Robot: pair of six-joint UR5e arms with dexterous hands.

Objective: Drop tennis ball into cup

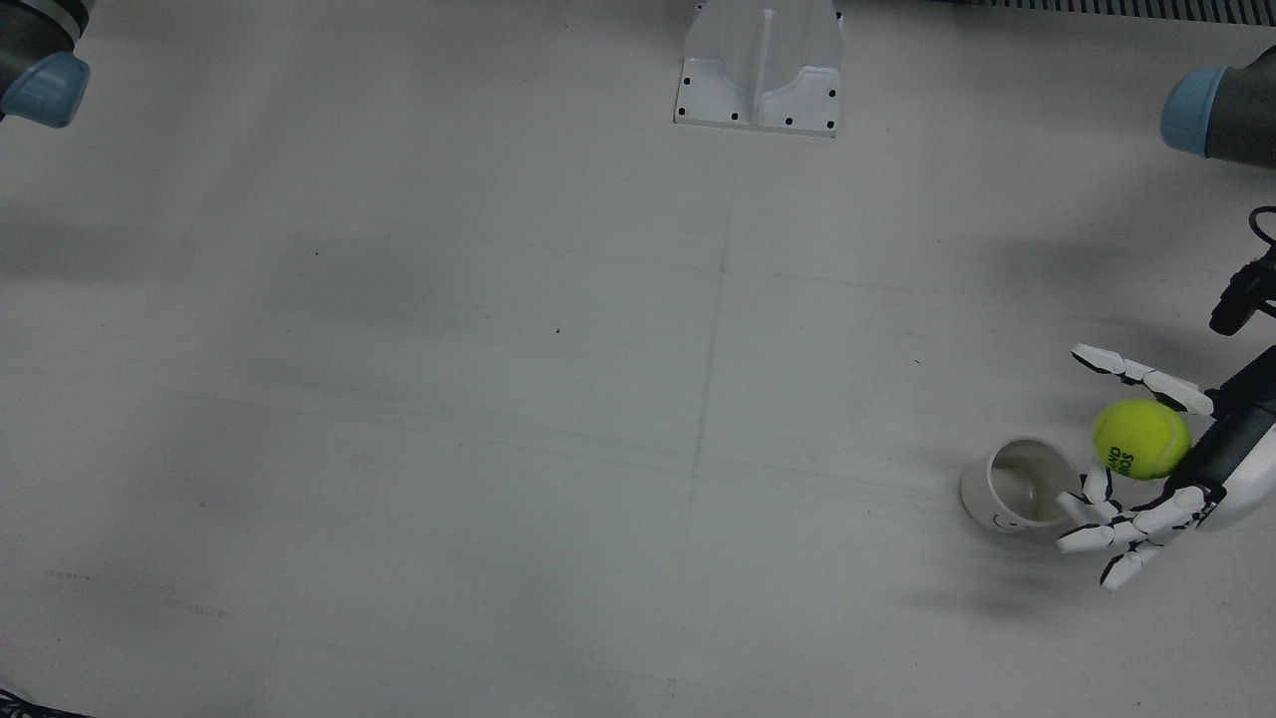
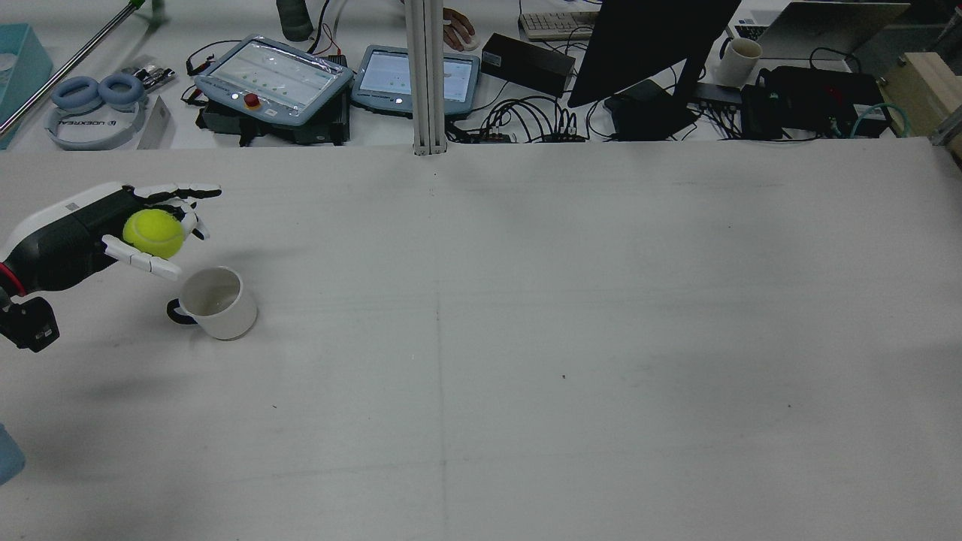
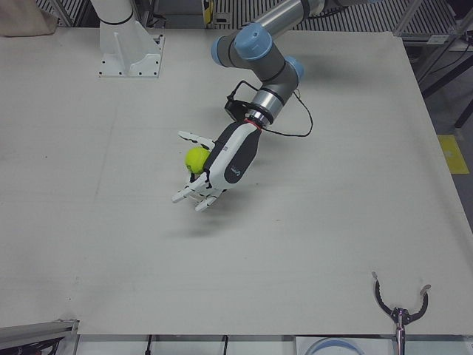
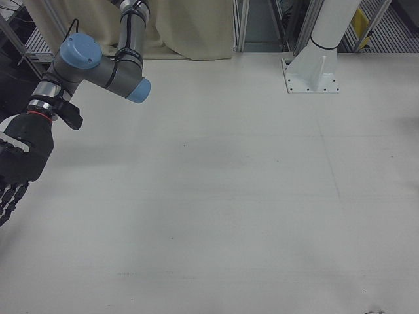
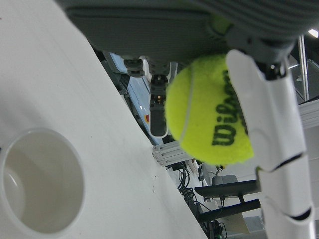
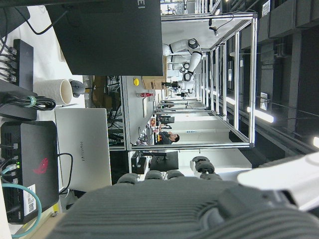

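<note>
Item: tennis ball (image 2: 153, 233), cradled in our left robot hand (image 2: 131, 225), fingers curled loosely around it, above the tabletop (image 2: 526, 338) and just beside the cup (image 2: 214, 302), not yet over its mouth. Step in hand: we judge we must centre the ball over the upright cup's rim before spreading the fingers. Pose: palm sideways, forearm low. Right robot hand (image 4: 16, 170): idle at the far edge, fingers extended, holding nothing.

One tennis ball (image 1: 1140, 439) (yellow-green), one white cup (image 1: 1019, 486), two hands: left hand (image 1: 1161, 469), right hand (image 4: 18, 163)
</note>
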